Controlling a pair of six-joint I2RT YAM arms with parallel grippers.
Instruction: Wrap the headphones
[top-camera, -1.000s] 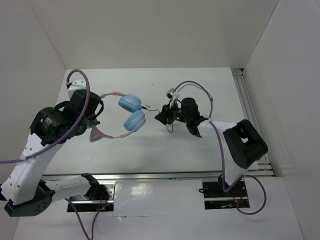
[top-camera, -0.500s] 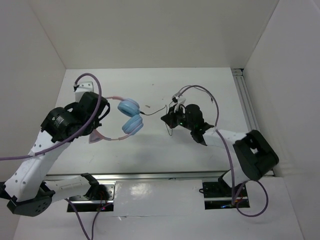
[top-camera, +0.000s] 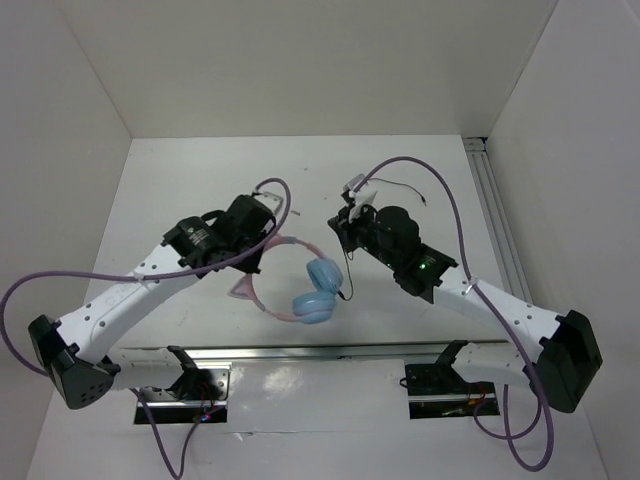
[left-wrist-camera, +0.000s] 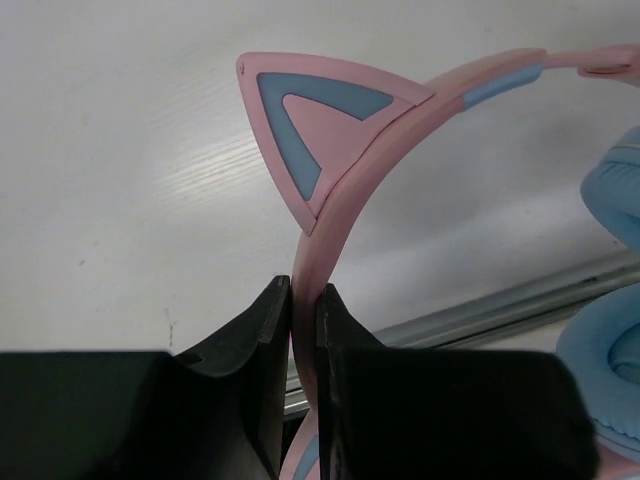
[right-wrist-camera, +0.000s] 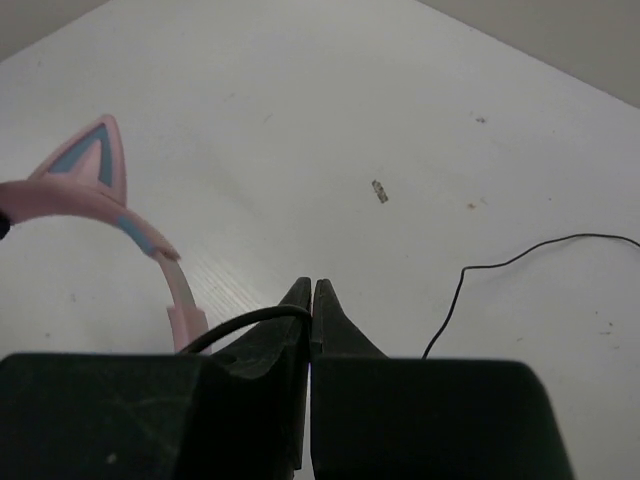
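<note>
The headphones (top-camera: 312, 290) have a thin pink cat-ear headband and two light-blue ear cups (top-camera: 320, 273). They are held above the table's middle front. My left gripper (top-camera: 258, 268) is shut on the headband (left-wrist-camera: 330, 215), just below a cat ear (left-wrist-camera: 310, 130); the cups show at the right edge of the left wrist view (left-wrist-camera: 612, 195). My right gripper (top-camera: 339, 224) is shut on the thin black cord (right-wrist-camera: 245, 321), right of the headband (right-wrist-camera: 95, 200). The cord runs down to the cups (top-camera: 346, 280), and its loose end trails on the table (right-wrist-camera: 480, 268).
A metal rail (top-camera: 330, 350) runs along the table's front edge and another (top-camera: 490, 190) along the right side. White walls close the back and sides. Thick purple robot cables (top-camera: 440, 190) loop over both arms. A small speck (right-wrist-camera: 380, 191) lies on the table.
My left gripper has carried the headphones from the left back to the middle front, the ear cups now hanging nearest. My right arm has stretched out, its gripper now shut on the cord.
</note>
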